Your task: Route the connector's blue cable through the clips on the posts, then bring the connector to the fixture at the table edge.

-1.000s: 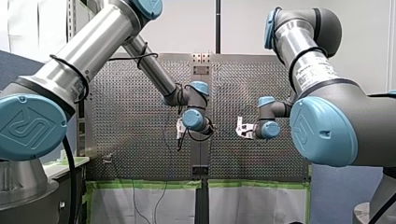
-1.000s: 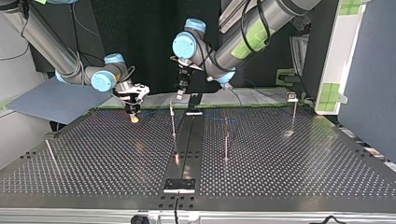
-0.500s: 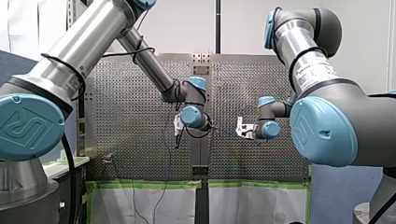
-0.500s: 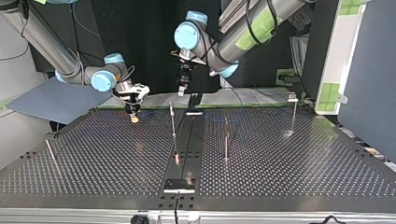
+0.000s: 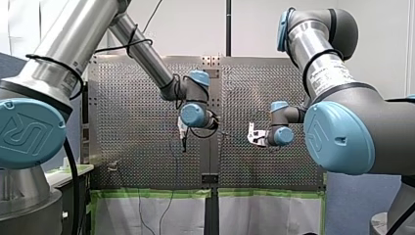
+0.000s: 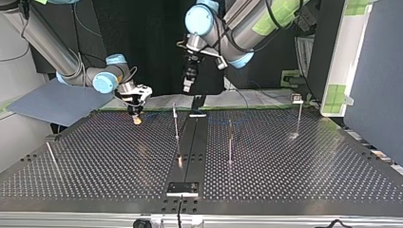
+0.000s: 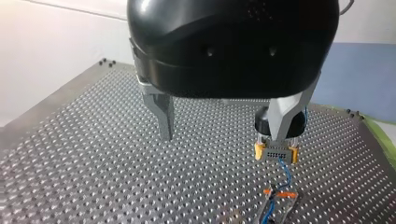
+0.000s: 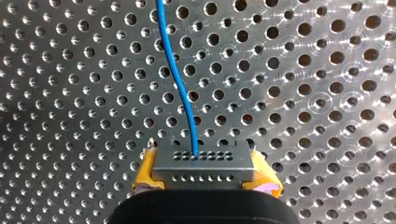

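- My right claw [image 6: 136,115] is pinching the connector [image 8: 203,162], a grey block with rows of small holes, between its yellow pads [image 8: 145,175].
- The connector hangs low over the perforated desk [image 6: 309,161], close to the desk's far edge in the top view. I cannot tell whether it touches the surface.
- The blue cable [image 8: 180,84] leaves the middle of the connector's face and runs ahead of it over the desk in a soft curve.
- In the left wrist view the cable runs from the connector to a small orange-marked part [image 7: 279,192] near it, too blurred to identify.
- My left claw [image 7: 219,135] is spread wide, its metal fingers [image 7: 163,116] well apart. The connector shows just behind one of them.
- In the top view my left claw hangs higher than the connector and to its right, well apart from it.
- A thin post [image 6: 176,121] stands upright near the connector, at its right in the top view.
- Farther right of the connector lies the dark centre strip [image 6: 190,147], then a second post [image 6: 230,140] and a third post [image 6: 299,114].
- A leaning post [image 6: 50,152] stands at the connector's left in the top view, nearer the camera.
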